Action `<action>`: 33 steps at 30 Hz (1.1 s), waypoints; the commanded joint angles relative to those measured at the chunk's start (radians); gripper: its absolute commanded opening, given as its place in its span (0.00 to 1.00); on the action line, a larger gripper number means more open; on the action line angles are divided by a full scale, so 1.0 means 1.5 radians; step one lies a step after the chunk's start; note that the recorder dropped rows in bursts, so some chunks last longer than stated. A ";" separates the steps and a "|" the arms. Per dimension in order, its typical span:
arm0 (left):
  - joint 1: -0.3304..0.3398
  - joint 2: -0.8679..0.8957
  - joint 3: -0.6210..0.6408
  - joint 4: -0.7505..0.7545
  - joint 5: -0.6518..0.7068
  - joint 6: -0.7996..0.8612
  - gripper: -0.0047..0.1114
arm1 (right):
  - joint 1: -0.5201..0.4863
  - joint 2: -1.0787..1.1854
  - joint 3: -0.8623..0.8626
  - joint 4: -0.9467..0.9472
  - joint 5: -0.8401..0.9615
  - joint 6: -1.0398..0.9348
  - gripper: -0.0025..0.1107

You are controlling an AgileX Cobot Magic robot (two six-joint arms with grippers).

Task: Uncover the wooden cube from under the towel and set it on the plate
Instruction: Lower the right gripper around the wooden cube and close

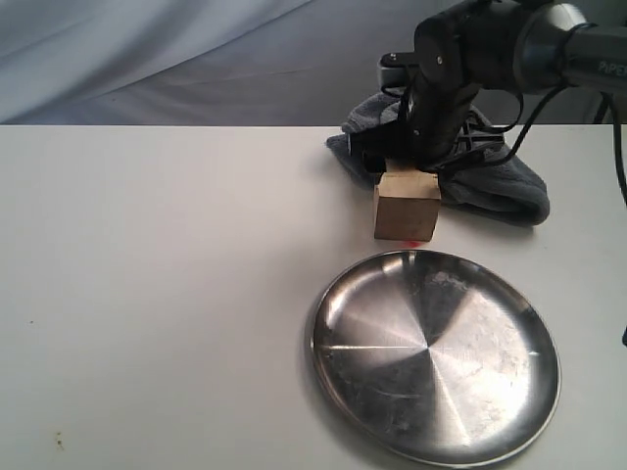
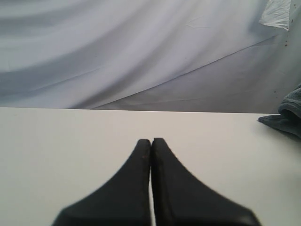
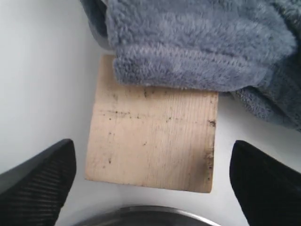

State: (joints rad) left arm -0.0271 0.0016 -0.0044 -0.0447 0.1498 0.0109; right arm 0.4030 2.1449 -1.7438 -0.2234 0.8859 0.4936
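White table (image 1: pixel 147 294), pale grey-blue sheet (image 1: pixel 147 59) hanging behind it, nothing fancy. The shiny steel plate (image 1: pixel 436 357) sits at the front right of the outside camera's view with nothing on it.

The wooden cube (image 1: pixel 405 208) is out in the open on the table, just behind the plate's far rim, close to it but not on it. The dark grey towel (image 1: pixel 500 186) is bunched up right behind the cube. From the right wrist camera a fluffy fold covers one edge of the cube's top face, though I honestly can't tell if it's resting on the wood or just in front of it.

The right gripper (image 3: pixel 150 150) hangs straight over the cube with its jaws spread wide. Its two black fingers (image 3: pixel 37 183) sit off either side of the cube with bare table showing in the gaps, so it has hold of nothing.

The left gripper (image 2: pixel 151 141) is over bare table, well away from all this. Its jaws are pressed together with nothing between them, and only a corner of the towel shows at the edge of its camera.
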 commanded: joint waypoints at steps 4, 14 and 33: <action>-0.001 -0.001 0.003 0.000 -0.003 -0.001 0.05 | 0.004 -0.002 0.048 0.016 -0.047 -0.013 0.74; -0.001 -0.001 0.003 0.000 -0.003 -0.001 0.05 | 0.003 -0.015 0.048 0.043 -0.110 -0.025 0.74; -0.001 -0.001 0.003 0.000 -0.003 -0.001 0.05 | -0.013 -0.039 0.048 -0.026 -0.093 0.016 0.74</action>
State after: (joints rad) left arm -0.0271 0.0016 -0.0044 -0.0447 0.1498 0.0109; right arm 0.3889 2.0909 -1.6771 -0.2177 0.7469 0.4746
